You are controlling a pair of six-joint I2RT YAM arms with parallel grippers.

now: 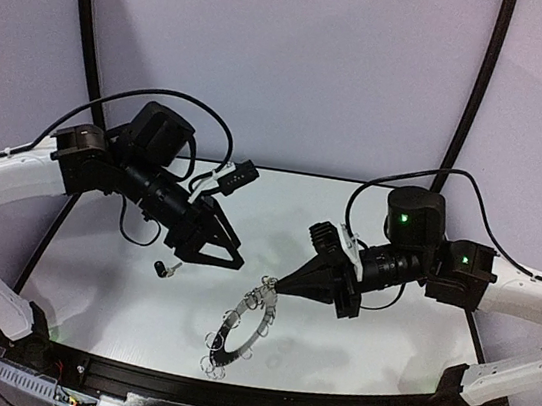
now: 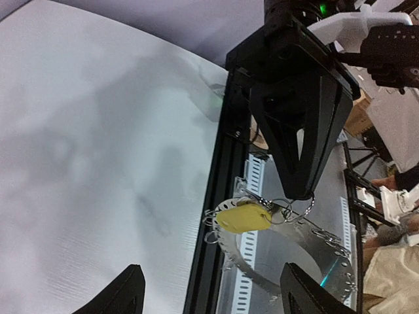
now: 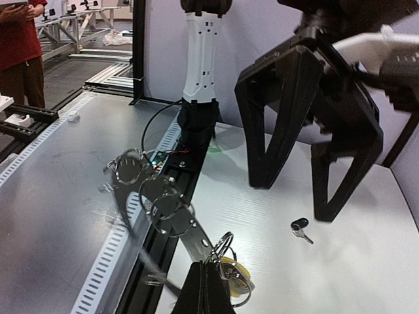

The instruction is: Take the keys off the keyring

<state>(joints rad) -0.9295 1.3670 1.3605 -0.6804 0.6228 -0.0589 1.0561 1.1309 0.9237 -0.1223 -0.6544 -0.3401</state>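
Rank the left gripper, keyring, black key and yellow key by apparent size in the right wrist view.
1. left gripper
2. keyring
3-4. black key and yellow key: alike; the yellow one is nearer and partly hidden, so unranked.

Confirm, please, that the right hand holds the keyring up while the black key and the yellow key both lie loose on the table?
Only the black key lies loose on the table; the yellow key hangs on the keyring, beside where the right hand grips it, as the left wrist view shows.
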